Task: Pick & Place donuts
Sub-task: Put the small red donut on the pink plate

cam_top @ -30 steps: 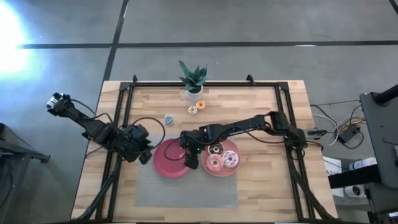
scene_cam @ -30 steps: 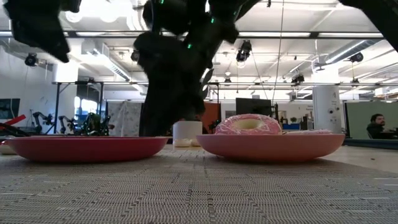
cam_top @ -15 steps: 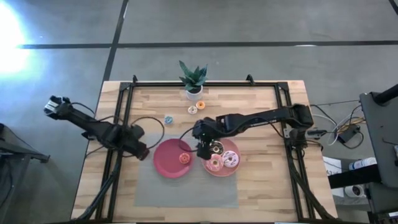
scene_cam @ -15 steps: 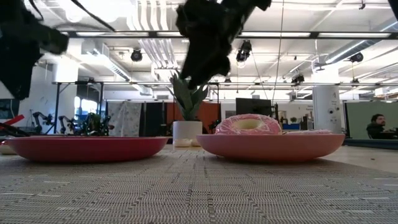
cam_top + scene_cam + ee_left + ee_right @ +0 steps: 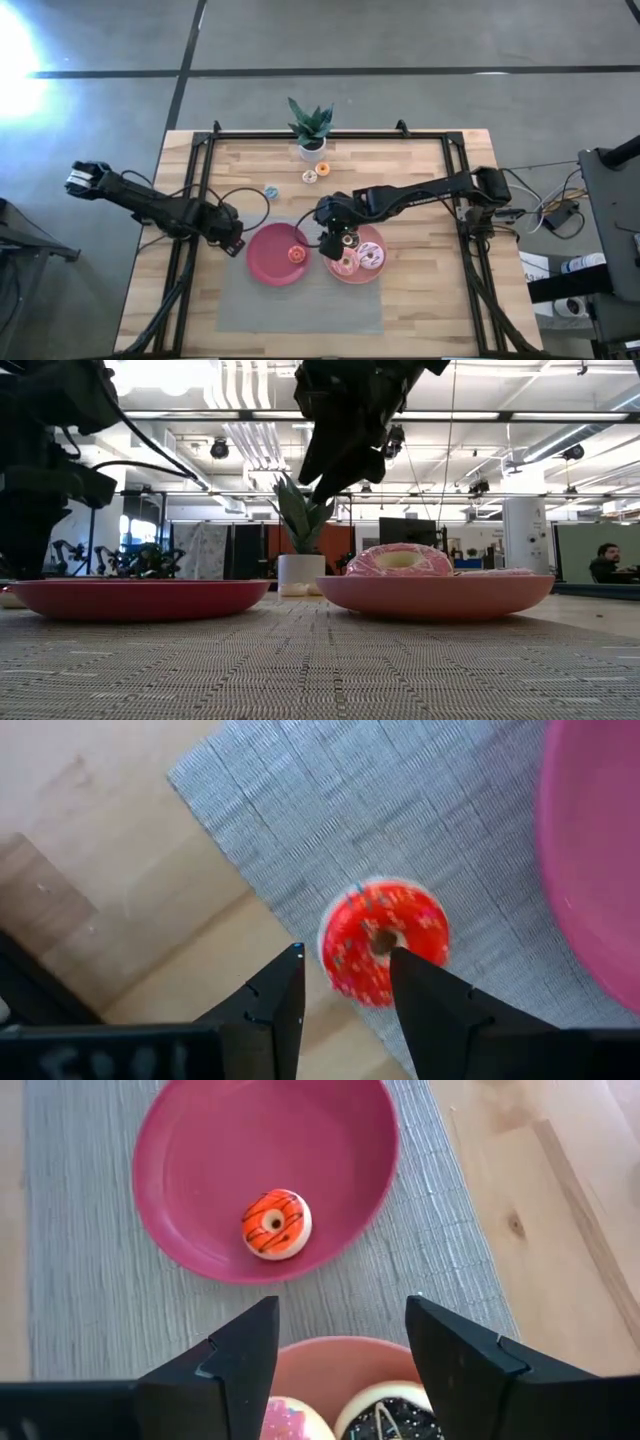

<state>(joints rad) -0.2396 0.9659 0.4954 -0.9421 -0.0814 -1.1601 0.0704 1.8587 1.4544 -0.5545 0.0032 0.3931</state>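
Donuts: one small orange donut lies inside the left plate; pink, lilac and chocolate ones fill the right plate; blue and cream sit near the table's far edge by the potted plant.
Red donut: on the grey mat's left corner.
Left hand: fingers spread, above the red donut.
Right hand: spread, empty, between the plates.
Risk: an off-centre descent could nudge the red donut off the mat.

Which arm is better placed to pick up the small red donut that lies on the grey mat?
Probably the left. The left hand is open, directly over the red donut at the mat's edge. The right hand is open between the two plates, far from it.
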